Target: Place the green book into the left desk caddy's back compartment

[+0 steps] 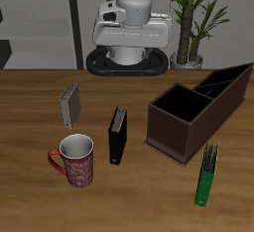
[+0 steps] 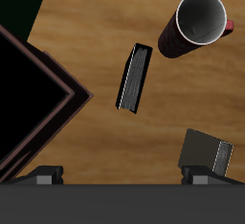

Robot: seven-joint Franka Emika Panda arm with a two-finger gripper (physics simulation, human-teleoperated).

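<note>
The green book [image 1: 207,174] stands upright near the table's front edge, in front of the left desk caddy [image 1: 198,107]. The caddy is a long dark maroon box. Its large square section is nearest the book, and the narrow back compartment [image 1: 226,83] runs toward the far end. My gripper [image 1: 127,30] hangs high at the table's back, near the robot's base and far from both. In the wrist view the gripper [image 2: 122,175] is open and empty, its fingertips [image 2: 43,175] wide apart. That view also shows the caddy's corner [image 2: 38,103] and a dark green edge of the book [image 2: 13,8].
A black book [image 1: 117,135] stands mid-table, below the gripper [image 2: 134,78]. A grey book [image 1: 70,105] stands farther back [image 2: 206,153]. A red patterned mug [image 1: 75,160] stands near the front edge [image 2: 199,22]. A potted plant [image 1: 193,18] stands behind the caddy.
</note>
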